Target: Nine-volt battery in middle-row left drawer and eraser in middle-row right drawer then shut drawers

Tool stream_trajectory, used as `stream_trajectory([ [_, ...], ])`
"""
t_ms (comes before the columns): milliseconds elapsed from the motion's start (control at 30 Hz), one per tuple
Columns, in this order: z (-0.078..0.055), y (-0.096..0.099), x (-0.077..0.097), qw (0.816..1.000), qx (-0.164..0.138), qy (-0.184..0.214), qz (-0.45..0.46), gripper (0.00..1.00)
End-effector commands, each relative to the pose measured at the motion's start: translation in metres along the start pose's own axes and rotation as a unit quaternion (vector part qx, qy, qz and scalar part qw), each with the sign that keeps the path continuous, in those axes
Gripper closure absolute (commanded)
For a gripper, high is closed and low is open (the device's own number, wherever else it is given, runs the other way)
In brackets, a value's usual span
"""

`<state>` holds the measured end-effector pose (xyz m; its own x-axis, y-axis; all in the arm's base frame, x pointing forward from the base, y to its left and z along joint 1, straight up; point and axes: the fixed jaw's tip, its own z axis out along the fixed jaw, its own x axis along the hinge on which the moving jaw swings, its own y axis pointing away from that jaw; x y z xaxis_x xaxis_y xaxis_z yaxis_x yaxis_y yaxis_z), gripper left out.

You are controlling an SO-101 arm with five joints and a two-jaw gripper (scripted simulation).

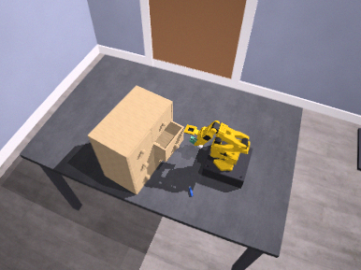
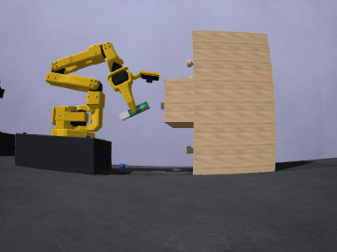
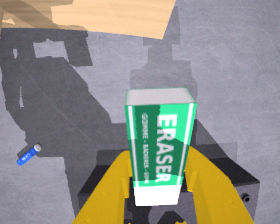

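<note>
My gripper (image 1: pixel 194 142) (image 2: pixel 134 110) (image 3: pixel 158 172) is shut on the eraser (image 2: pixel 141 108) (image 3: pixel 160 132), a green sleeve with white ends. It holds the eraser tilted in the air, in front of the chest (image 1: pixel 126 120) (image 2: pixel 236 108) and apart from it. The right drawer of the middle row (image 1: pixel 173 148) (image 2: pixel 178 101) stands pulled out. In the top view its visible inside looks empty. The gripper and eraser are on the robot side of its front, not over it. The other drawers look shut. I cannot see the nine-volt battery.
A small blue cylinder (image 1: pixel 191 191) (image 2: pixel 123 165) (image 3: pixel 29 154) with a light end lies on the dark table (image 1: pixel 224 219), to the chest's left side as one faces the drawers. The black robot base (image 1: pixel 224 177) (image 2: pixel 57 153) stands opposite the drawer fronts.
</note>
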<state>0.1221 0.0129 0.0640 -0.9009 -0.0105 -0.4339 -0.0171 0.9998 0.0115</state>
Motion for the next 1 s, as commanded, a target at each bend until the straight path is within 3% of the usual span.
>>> stream_trajectory([
  [0,-0.018,0.004,-0.006,0.998,-0.009,-0.055,-0.013,1.0],
  [67,-0.026,0.005,-0.008,0.997,-0.012,-0.08,-0.018,1.0],
  [233,-0.026,0.005,-0.008,0.997,-0.012,-0.08,-0.018,1.0],
  [633,-0.071,0.006,-0.029,0.974,-0.019,-0.227,-0.02,1.0],
  [800,-0.071,0.006,-0.029,0.974,-0.019,-0.227,-0.02,1.0],
  [967,-0.089,0.006,-0.04,0.959,-0.02,-0.282,-0.021,1.0],
])
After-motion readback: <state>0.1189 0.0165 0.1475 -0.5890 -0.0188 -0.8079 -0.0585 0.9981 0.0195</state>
